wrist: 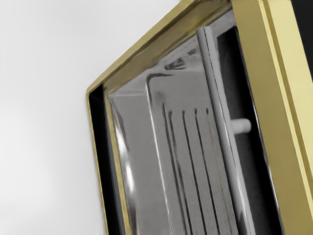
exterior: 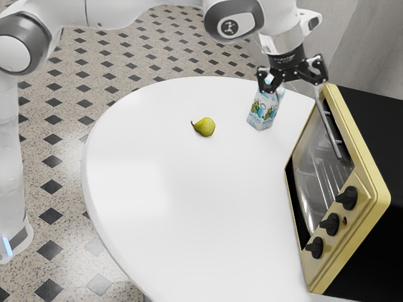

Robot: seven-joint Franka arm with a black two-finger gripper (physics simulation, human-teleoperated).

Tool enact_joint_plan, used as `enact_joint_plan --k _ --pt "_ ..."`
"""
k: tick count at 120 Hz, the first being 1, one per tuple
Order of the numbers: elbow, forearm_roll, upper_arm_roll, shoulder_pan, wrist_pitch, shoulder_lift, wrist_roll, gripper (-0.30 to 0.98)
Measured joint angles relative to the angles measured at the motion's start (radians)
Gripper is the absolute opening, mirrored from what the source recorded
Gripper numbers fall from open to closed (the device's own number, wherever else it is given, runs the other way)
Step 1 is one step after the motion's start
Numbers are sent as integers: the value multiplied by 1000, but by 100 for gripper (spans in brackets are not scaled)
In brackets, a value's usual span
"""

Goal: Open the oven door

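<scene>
My gripper (exterior: pixel 294 82) hangs above the far end of the gold-framed oven (exterior: pixel 381 195), its two black fingers spread wide with nothing between them. One finger is near the upper end of the grey bar handle (exterior: pixel 328 123), but contact cannot be told. The glass oven door (exterior: pixel 310 170) looks closed within its frame. In the wrist view, the long handle (wrist: pixel 222 110) runs along the door's edge on a short post, with the glass door (wrist: pixel 134 117) and the gold frame (wrist: pixel 281 117) on either side of it.
A blue and white carton (exterior: pixel 261 113) stands on the round white table (exterior: pixel 189 207) just below my gripper in the exterior view. Farther toward that view's left lies a green pear (exterior: pixel 204 127). Black knobs (exterior: pixel 330 224) stick out of the oven's front.
</scene>
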Motion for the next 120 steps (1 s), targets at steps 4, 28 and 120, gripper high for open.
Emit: enact_joint_plan --k 4,28,120 --pt "-2 0 -2 4 2 -1 1 69" --pt "4 1 0 21 12 27 5 69" --pt "97 4 35 32 76 151 45 69"
